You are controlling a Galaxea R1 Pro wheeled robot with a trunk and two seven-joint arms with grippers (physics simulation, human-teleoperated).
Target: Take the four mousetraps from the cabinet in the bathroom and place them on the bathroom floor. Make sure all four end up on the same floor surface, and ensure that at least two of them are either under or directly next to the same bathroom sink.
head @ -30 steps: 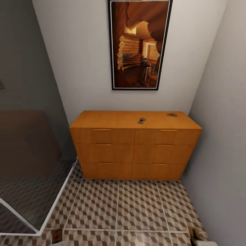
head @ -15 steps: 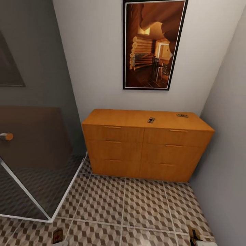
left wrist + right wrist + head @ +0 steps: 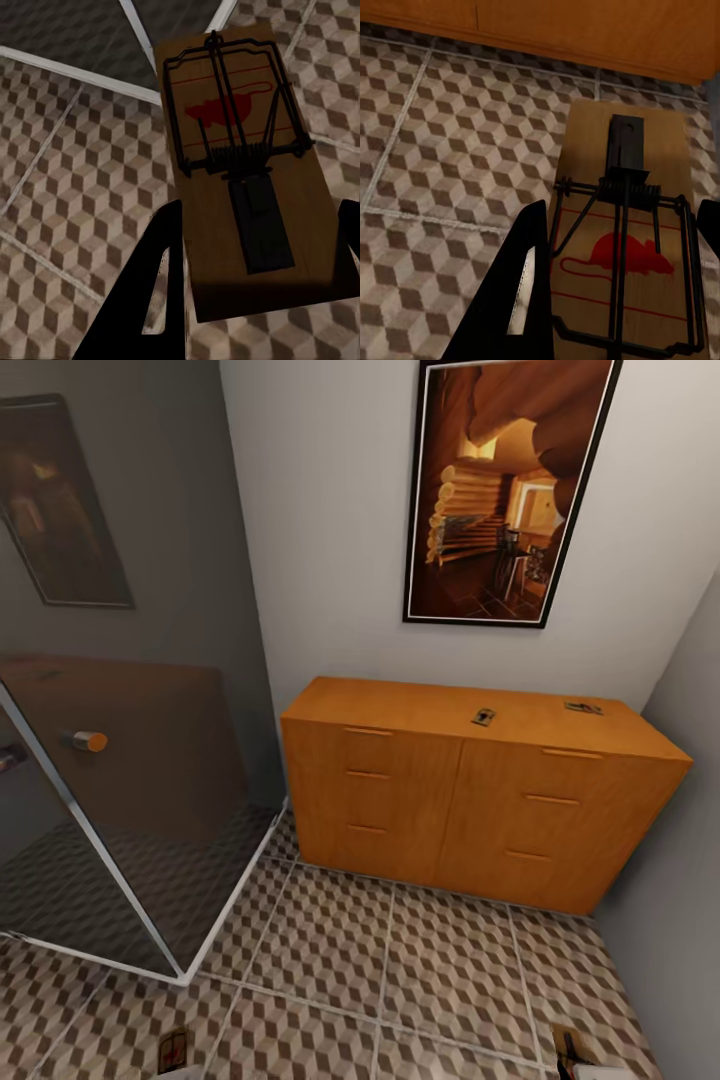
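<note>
Wooden mousetrap point(image 3: 247, 161) between left end effector point(image 3: 259, 277) fingers

Cabinet point(image 3: 470, 790): is standing on the floor against the back wall, its right end just beside the side wall.
Cabinet top: two mousetraps are lying on it, one point(image 3: 484, 716) near the middle, the other point(image 3: 583, 708) toward the right back corner, well apart.
Bathroom floor point(image 3: 400, 970): cube-patterned tiles are carrying the cabinet and a glass-walled enclosure point(image 3: 130, 830) at the left.
</note>
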